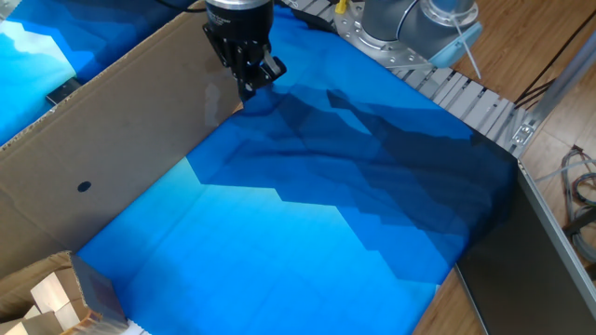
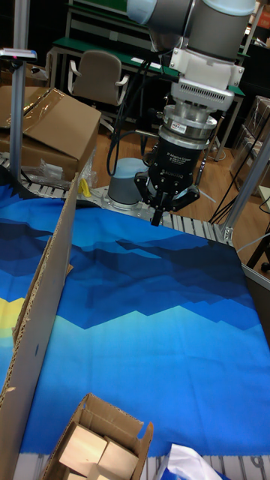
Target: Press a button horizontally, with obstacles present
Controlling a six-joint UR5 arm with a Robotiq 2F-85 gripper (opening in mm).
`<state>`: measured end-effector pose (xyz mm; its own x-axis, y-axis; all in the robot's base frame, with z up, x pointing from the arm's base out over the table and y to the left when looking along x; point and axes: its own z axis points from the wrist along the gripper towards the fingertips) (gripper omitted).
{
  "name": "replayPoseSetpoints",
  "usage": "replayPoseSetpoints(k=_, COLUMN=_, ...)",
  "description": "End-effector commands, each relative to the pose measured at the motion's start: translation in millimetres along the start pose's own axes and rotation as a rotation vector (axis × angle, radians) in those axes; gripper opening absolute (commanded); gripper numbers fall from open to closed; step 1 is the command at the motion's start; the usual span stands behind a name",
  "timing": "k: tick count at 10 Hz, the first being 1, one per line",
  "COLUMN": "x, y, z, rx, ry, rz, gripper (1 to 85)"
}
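Note:
The obstacle is a large brown cardboard panel [image 1: 112,140] standing on edge along the left of the blue cloth [image 1: 307,214]. It has a small dark round spot [image 1: 84,185]. In the tall fixed view the panel [image 2: 45,300] shows edge-on. My gripper [image 1: 247,88] hangs tip-down at the far end of the cloth, just right of the panel's far end. Its black fingers [image 2: 157,217] meet in a point with nothing between them. No button shows in either view.
An open cardboard box of pale wooden blocks [image 1: 42,298] sits at the near left corner [image 2: 97,446]. The robot base [image 1: 410,28] and a ribbed metal rail [image 1: 475,102] border the far right. A dark panel [image 1: 540,270] lines the right side.

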<state>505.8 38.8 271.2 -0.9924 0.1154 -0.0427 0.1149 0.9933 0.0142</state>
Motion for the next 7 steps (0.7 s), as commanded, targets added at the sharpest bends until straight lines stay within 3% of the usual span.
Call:
replayPoseSetpoints(k=1, x=2.3, y=14.5, z=-1.9, rx=-0.055, ry=0.009, rz=0.023, gripper=1.0)
replayPoseSetpoints(k=3, x=-1.5, y=11.0, z=-1.8, rx=-0.042, ry=-0.004, rz=0.087, gripper=1.0)
replayPoseSetpoints(k=5, x=-9.4, y=-15.0, z=-2.1, rx=0.056, ry=-0.041, rz=0.131, gripper=1.0)
replayPoseSetpoints(k=6, x=-17.2, y=-19.2, z=-2.8, rx=0.07, ry=-0.071, rz=0.133, gripper=1.0)
replayPoseSetpoints(k=7, x=-27.6, y=-12.7, z=-3.3, rx=0.043, ry=-0.11, rz=0.127, gripper=1.0)
